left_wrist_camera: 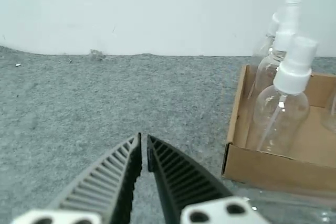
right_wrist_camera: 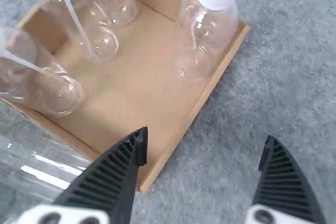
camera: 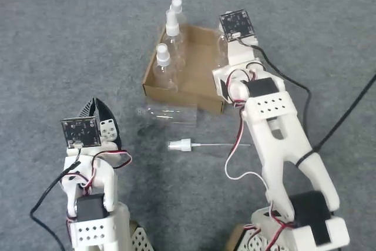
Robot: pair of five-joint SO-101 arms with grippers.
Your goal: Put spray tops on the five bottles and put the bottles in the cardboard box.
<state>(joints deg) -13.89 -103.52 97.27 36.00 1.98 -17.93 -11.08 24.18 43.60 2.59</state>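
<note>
Brown open-topped cardboard box [camera: 182,93] sits on the grey carpeted table surface [camera: 64,51]. Four clear plastic bottles stand upright inside it, each fitted with a white spray top. The three capped bottles [camera: 163,66] form a row along one side wall, and the fourth capped bottle [right_wrist_camera: 202,30] stands by the opposite wall, apart from the row. The bare box floor is visible between the two groups. A fifth clear bottle, the uncapped bottle [camera: 167,114], lies on its side on the carpet just outside the box's front wall, parallel to it. The loose spray top [camera: 181,144], white with a thin dip tube, lies flat on the carpet near the uncapped bottle but not touching it, roughly between the two arms. The right gripper [right_wrist_camera: 206,140] hangs over the box corner nearest the fourth capped bottle. Its black ribbed fingers are spread wide with nothing between them; in the wrist view one fingertip is over the box floor and the other over the carpet outside the wall. The left gripper [left_wrist_camera: 144,142] is over bare carpet, well apart from the box and off to its side. Its fingers are pressed almost together with only a hairline gap at the tips, and they grip nothing.
</note>
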